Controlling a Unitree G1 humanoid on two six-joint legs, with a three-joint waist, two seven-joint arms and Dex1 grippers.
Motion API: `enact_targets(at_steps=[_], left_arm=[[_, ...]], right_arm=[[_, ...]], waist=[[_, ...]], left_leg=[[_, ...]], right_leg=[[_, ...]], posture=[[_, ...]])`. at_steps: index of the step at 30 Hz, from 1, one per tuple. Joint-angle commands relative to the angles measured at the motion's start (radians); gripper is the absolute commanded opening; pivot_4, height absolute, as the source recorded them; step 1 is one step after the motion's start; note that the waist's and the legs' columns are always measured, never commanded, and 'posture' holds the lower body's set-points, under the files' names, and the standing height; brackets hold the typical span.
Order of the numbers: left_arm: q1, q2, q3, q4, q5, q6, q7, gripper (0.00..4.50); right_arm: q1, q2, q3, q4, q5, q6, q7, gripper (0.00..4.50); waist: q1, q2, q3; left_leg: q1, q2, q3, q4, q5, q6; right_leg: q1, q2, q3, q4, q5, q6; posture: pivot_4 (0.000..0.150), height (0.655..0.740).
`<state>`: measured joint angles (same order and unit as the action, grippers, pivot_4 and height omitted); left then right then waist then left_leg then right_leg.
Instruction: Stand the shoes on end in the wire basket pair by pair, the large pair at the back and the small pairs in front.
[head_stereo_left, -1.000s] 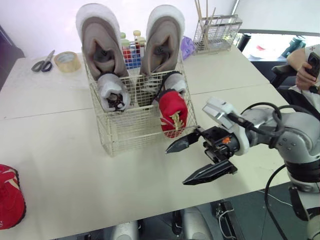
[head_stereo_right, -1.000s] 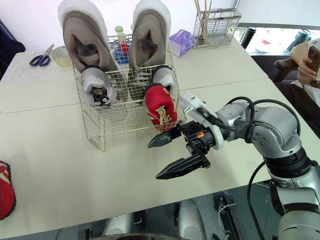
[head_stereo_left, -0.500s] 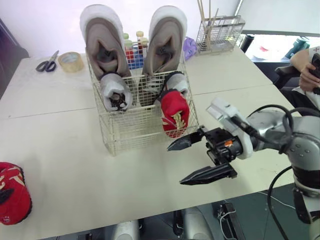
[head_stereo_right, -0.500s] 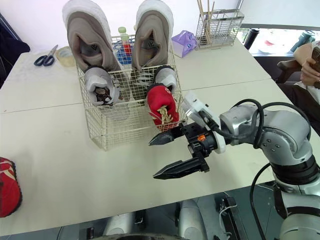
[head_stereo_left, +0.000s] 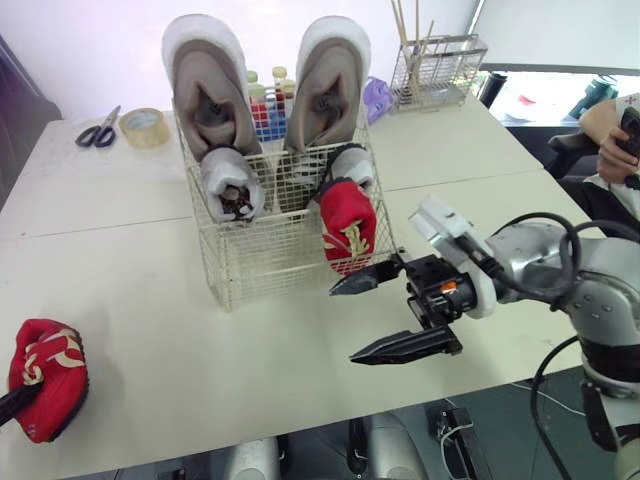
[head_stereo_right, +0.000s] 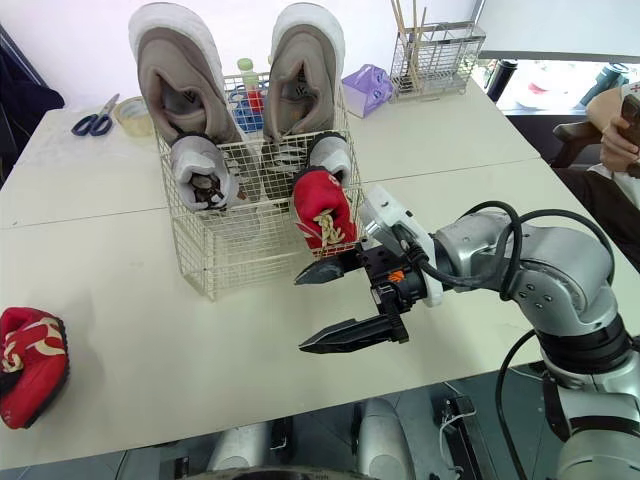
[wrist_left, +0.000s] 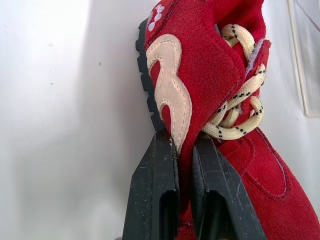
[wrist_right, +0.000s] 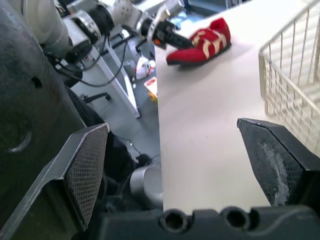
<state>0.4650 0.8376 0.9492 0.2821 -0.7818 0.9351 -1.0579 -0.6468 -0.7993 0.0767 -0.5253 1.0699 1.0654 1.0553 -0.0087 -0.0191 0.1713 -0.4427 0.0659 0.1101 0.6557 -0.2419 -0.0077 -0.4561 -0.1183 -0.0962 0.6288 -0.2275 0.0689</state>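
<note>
At the lower left of the head view, the second red shoe (head_stereo_left: 45, 375) lies on the white table (head_stereo_left: 180, 330), well apart from the wire basket (head_stereo_left: 270, 255). The left gripper (wrist_left: 184, 145) is clamped on it. The wrist view shows both black fingers pinching a thin fold of the red upper, just beside the cream laces.

Up in the centre, the basket is nearly full. The large beige pair (head_stereo_left: 205, 85) stands on end at the back, with grey small shoes (head_stereo_left: 228, 185) in front of it. The first red shoe (head_stereo_left: 347, 220) is upright at the front right corner.

The right gripper (head_stereo_left: 345, 322) hangs spread wide and empty. Its upper fingertip is just beside the basket's front wall, below that red shoe.

So one shoe is left to place, and here's the worry. That pinch is on soft fabric, not on the sole or heel, so the shoe may swing or slide free once lifted.

The open slot looks tight. A dangling toe could catch the wire rim or tip the standing red shoe.

The right gripper is close to the basket too. A careless sweep from it could shove the light frame.
</note>
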Motion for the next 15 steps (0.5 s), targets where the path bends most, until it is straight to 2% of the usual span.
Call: enact_targets(at_steps=[1,3,6,10,15], left_arm=[[-0.019,-0.001,0.11,-0.084,-0.064,0.001,0.042,0.05],[-0.104,0.01,0.199,-0.275,-0.195,0.03,0.113,0.05],[-0.235,0.047,0.218,-0.521,-0.378,0.091,0.241,0.05],[-0.439,0.108,0.068,-0.701,-0.581,0.092,0.428,0.05],[-0.59,0.122,-0.088,-0.763,-0.669,0.045,0.538,0.05]], right_arm=[[0.002,0.013,-0.013,-0.004,-0.019,-0.048,0.011,4.5],[-0.064,0.019,-0.078,0.098,0.054,-0.006,-0.003,4.5],[-0.17,0.047,-0.162,0.241,0.209,0.088,-0.111,4.5],[-0.277,0.101,-0.204,0.331,0.344,0.144,-0.236,4.5],[-0.342,0.154,-0.222,0.369,0.438,0.153,-0.346,4.5]], waist=[[-0.001,-0.003,-0.002],[0.0,-0.006,-0.002],[0.013,-0.009,0.0],[0.013,-0.004,-0.001],[-0.006,-0.003,0.0]], left_leg=[[0.0,0.0,0.0,0.001,0.0,0.0],[0.0,0.001,-0.001,0.002,0.0,0.0],[-0.002,0.001,-0.006,0.008,-0.001,-0.003],[0.0,0.0,-0.003,0.008,-0.003,0.0],[0.0,-0.001,-0.002,0.008,-0.001,0.003]], right_leg=[[0.0,0.0,0.0,0.0,0.0,0.0],[0.0,0.001,0.0,0.001,0.0,0.0],[0.003,0.0,-0.003,0.002,0.001,-0.002],[0.009,-0.001,-0.002,-0.003,0.003,-0.004],[0.011,0.004,-0.003,0.001,0.007,0.005]], posture=[[0.15,0.74],[0.15,0.74],[0.15,0.74],[0.15,0.74],[0.15,0.74]])
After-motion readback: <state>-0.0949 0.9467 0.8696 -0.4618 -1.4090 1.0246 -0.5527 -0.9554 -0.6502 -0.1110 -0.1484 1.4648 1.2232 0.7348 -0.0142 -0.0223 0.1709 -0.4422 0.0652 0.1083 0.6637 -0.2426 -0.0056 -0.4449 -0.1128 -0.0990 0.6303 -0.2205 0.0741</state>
